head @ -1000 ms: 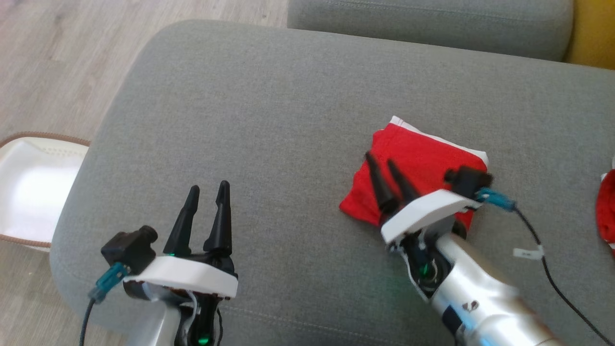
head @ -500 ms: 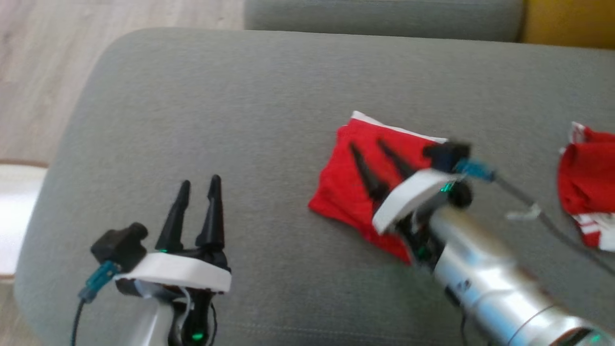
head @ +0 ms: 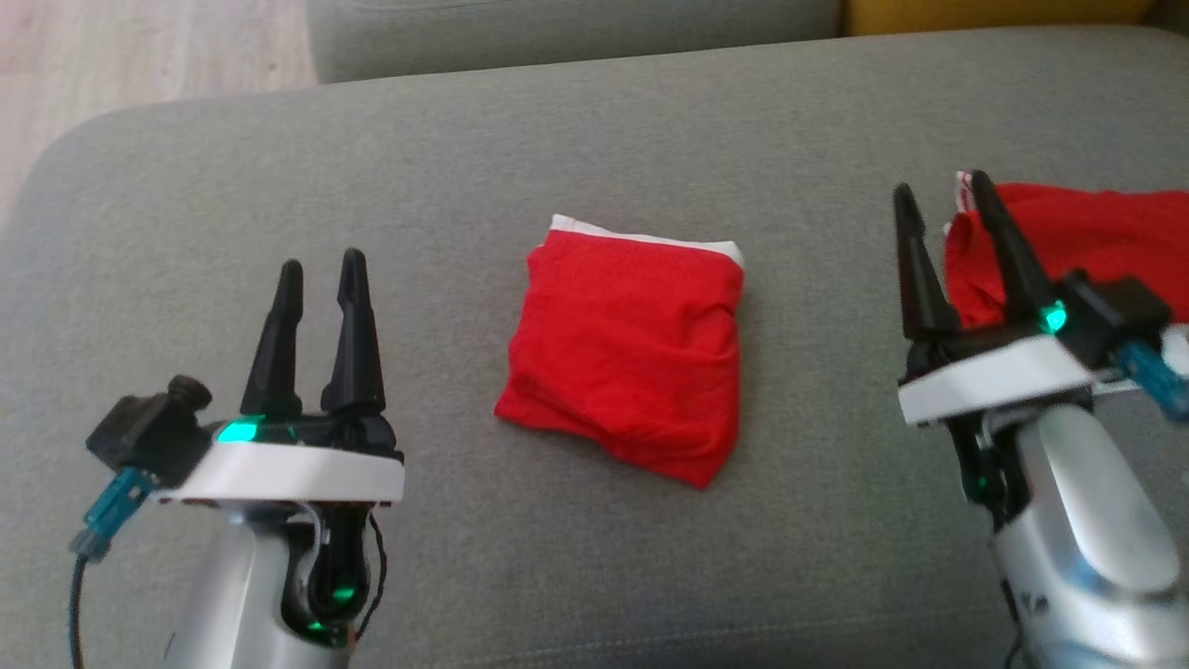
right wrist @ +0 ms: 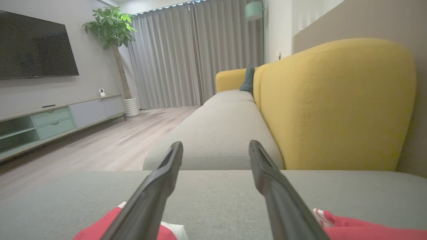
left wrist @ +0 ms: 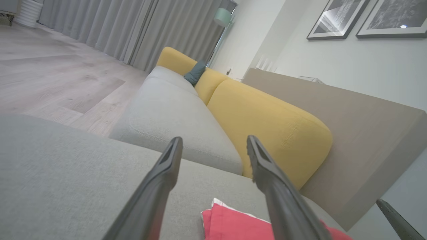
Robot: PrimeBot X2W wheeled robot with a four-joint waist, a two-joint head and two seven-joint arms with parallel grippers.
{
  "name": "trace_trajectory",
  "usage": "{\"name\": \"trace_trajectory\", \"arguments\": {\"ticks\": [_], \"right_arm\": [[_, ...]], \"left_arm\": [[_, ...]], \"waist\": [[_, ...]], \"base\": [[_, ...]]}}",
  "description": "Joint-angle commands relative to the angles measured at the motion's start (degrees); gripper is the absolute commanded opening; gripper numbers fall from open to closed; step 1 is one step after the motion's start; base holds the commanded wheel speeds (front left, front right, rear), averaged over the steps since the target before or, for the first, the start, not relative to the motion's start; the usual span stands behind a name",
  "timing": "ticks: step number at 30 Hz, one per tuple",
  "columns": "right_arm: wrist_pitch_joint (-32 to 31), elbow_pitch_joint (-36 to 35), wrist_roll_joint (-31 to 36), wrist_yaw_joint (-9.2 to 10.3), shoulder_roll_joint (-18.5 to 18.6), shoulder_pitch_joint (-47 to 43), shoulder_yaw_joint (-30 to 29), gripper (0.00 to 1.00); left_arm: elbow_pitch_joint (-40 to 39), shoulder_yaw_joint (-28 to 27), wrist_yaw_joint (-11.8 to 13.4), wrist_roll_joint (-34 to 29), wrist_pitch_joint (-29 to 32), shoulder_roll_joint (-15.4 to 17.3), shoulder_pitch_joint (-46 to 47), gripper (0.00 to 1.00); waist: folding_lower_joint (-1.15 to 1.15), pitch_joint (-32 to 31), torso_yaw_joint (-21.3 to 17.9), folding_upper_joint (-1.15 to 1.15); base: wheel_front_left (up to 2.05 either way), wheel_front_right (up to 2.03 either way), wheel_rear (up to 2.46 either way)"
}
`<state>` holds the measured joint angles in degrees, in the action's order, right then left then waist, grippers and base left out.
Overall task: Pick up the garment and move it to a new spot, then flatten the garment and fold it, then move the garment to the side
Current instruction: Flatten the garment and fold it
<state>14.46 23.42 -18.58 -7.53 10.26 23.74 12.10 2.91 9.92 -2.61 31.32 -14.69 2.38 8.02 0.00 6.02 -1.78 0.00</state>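
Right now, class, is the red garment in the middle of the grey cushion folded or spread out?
Folded. The red garment lies as a compact layered square on the grey cushion, a white edge along its far side.

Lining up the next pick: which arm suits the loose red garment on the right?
Right, probably. The right gripper, open, is just by the loose garment; the left gripper sits to the left of the folded garment.

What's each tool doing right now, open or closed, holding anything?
Left tool: open, holding nothing.
Right tool: open, holding nothing.
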Motion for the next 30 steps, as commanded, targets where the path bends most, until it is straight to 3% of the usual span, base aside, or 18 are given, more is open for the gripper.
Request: {"name": "trace_trajectory", "arguments": {"ticks": [1,6,15,23,30], "right_arm": [[0.5,-5.4,3.1,0.04,-1.8,-1.2,-1.6,1.00],[0.5,-11.9,7.9,0.04,-3.7,-8.0,-6.7,1.00],[0.5,-14.3,9.9,0.04,-6.0,-13.4,-8.8,1.00],[0.5,-14.3,11.2,0.04,-6.8,-13.8,-9.0,1.00],[0.5,-15.0,11.7,0.04,-7.0,-11.4,-6.5,1.00]], "left_arm": [[-2.7,-2.5,-0.3,-0.8,-0.3,0.5,2.6,1.00],[-3.7,-2.5,-0.3,-3.1,-0.3,0.5,2.3,1.00],[-3.1,-1.9,-0.3,-6.6,-0.3,0.5,-0.4,1.00],[-3.6,-0.9,0.0,-5.8,-0.3,0.5,-0.8,1.00],[-3.1,1.0,0.0,-5.6,-0.3,0.5,0.2,1.00]], "waist": [[0.00,0.2,-1.3,0.00],[0.00,0.3,-2.6,0.00],[0.00,-0.4,-3.4,0.00],[0.00,-0.4,-1.2,0.00],[0.00,3.0,3.3,0.00]], "base": [[0.00,0.00,0.00],[0.00,0.00,0.00],[0.00,0.00,0.00],[0.00,0.00,0.00],[0.00,0.00,0.00]]}}
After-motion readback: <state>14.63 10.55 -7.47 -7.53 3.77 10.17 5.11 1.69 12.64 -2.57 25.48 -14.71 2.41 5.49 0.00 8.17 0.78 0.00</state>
